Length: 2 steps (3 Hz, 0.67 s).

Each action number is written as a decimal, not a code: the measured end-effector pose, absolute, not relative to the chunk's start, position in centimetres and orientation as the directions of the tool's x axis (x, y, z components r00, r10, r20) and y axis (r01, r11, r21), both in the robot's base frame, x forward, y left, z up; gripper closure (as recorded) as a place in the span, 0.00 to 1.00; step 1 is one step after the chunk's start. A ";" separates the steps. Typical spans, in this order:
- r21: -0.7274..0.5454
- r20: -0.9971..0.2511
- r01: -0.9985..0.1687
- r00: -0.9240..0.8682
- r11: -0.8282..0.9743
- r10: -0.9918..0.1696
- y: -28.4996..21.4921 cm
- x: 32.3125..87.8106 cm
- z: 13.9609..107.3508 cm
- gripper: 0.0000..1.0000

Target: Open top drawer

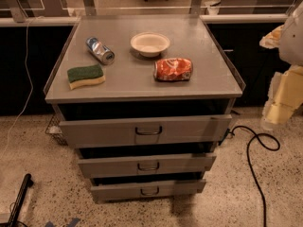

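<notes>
The top drawer (pixel 147 130) is the widest grey metal front, just under the cabinet top, with a small bracket handle (pixel 148 130) at its centre. A dark gap shows above its front, and it stands out a little from the cabinet. Two narrower grey drawers (pixel 147 165) sit below it. My gripper (pixel 280 103), white with yellowish pads, hangs at the right edge of the view, to the right of the cabinet and well above the level of the top drawer. It touches nothing.
On the cabinet top (pixel 132 86) lie a blue can (pixel 100 50), a white bowl (pixel 150 43), a crushed orange can (pixel 173 69) and a green-yellow sponge (pixel 85 76). A black cable (pixel 255 145) runs over the floor at the right. A wire basket (pixel 54 126) stands at the left.
</notes>
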<state>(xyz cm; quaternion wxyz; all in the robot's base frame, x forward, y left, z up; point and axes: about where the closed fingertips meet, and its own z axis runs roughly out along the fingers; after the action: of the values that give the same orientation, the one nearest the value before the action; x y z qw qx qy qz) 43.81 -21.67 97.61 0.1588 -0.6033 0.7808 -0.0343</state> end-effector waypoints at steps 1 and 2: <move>-0.245 -0.207 -0.931 -0.222 0.270 -0.953 -21.7 43.8 97.6 0.00; -0.223 -0.238 -0.934 -0.226 0.279 -0.945 -21.1 43.6 97.1 0.00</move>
<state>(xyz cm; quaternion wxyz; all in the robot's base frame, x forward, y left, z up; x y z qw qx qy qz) 43.61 -21.11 97.07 0.1645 -0.6000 0.7827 -0.0163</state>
